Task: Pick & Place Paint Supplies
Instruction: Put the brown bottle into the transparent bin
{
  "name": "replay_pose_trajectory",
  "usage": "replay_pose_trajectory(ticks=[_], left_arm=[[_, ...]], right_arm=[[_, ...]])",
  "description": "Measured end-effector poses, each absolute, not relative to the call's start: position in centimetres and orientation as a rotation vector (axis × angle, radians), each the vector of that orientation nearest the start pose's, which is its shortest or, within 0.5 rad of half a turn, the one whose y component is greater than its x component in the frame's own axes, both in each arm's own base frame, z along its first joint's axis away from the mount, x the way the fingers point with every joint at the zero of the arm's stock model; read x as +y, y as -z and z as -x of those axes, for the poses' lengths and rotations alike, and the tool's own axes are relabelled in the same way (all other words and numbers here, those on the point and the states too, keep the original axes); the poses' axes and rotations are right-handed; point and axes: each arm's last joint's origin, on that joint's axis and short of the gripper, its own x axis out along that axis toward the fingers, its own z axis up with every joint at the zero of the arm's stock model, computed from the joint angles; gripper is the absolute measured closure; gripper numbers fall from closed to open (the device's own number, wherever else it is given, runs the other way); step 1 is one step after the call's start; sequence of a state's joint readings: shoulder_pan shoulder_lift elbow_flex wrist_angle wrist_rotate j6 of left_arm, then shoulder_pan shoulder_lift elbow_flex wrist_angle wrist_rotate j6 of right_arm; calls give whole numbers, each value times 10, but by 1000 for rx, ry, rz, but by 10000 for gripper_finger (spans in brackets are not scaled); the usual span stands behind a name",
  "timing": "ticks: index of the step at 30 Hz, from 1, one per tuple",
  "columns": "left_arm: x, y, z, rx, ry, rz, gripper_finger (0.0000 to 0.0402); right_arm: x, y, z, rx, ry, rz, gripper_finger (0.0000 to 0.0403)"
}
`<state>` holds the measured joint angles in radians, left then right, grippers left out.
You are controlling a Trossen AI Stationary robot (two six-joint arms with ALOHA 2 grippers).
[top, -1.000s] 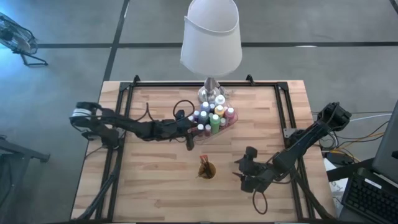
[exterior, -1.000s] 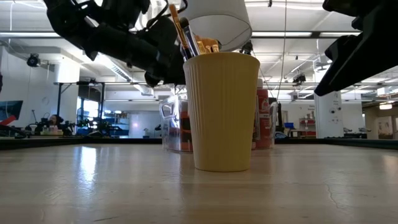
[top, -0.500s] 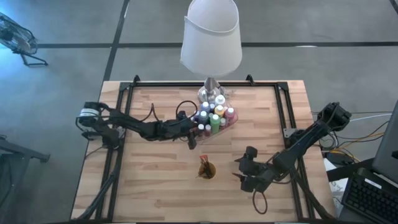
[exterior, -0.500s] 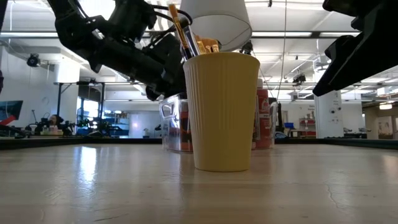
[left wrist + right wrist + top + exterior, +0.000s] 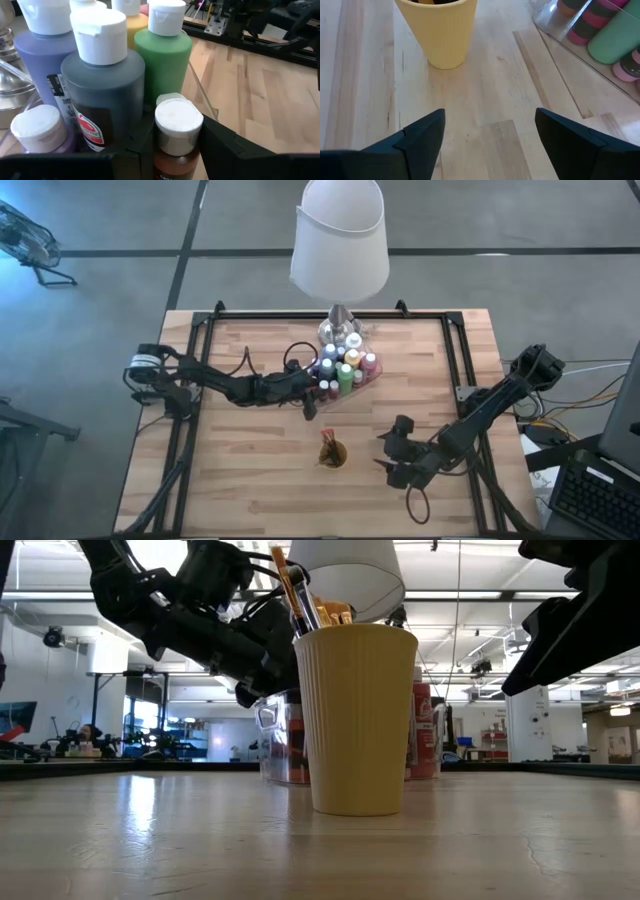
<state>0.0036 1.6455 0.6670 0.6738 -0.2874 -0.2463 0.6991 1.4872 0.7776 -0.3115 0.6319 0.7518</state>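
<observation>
Several white-capped paint bottles (image 5: 345,365) stand packed in a clear tray (image 5: 362,383) at the foot of a lamp; the left wrist view shows purple (image 5: 37,47), grey (image 5: 102,80) and green (image 5: 165,55) ones close by. My left gripper (image 5: 311,394) reaches in from the table's left to the tray's near-left corner and is shut on a small brown bottle (image 5: 176,127). Dark-handled brushes (image 5: 295,590) stand in a yellow-orange cup (image 5: 332,452). My right gripper (image 5: 388,458) hovers open to the right of the cup. My left gripper pinches the small brown bottle between its two fingers (image 5: 142,140), one on each side of the body just under the white cap (image 5: 177,117). It comes from the table's left, slanting down. The bottle stands upright; its foot is hidden by the gripper.
A lamp with a big white shade (image 5: 340,240) stands over the far end of the tray. Black rails (image 5: 195,380) run along the table's left and right sides. Bare wood lies near the cup and toward the table's near edge (image 5: 250,490).
My left arm has sunk a little and edged toward the tray, then held still; its gripper stays at the tray's near-left corner. The held brown bottle has come down with it; the other bottles, cup and brushes stand as before.
</observation>
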Motion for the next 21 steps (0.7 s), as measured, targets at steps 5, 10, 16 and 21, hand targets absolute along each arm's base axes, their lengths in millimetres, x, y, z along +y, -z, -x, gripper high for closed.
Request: replay_pose_trajectory(ticks=[5,10,16,21], left_arm=[[9,-168,-317,273,-323,210,271],[9,-173,-314,276,-311,204,271],[7,-193,-308,223,-267,203,271],[7,-216,-299,185,-246,170,271]], right_arm=[[161,-175,-218,757,233,-78,89],[161,-175,-218,759,234,-77,78],[161,-174,-218,761,234,-75,67],[161,-174,-218,762,235,-74,57]])
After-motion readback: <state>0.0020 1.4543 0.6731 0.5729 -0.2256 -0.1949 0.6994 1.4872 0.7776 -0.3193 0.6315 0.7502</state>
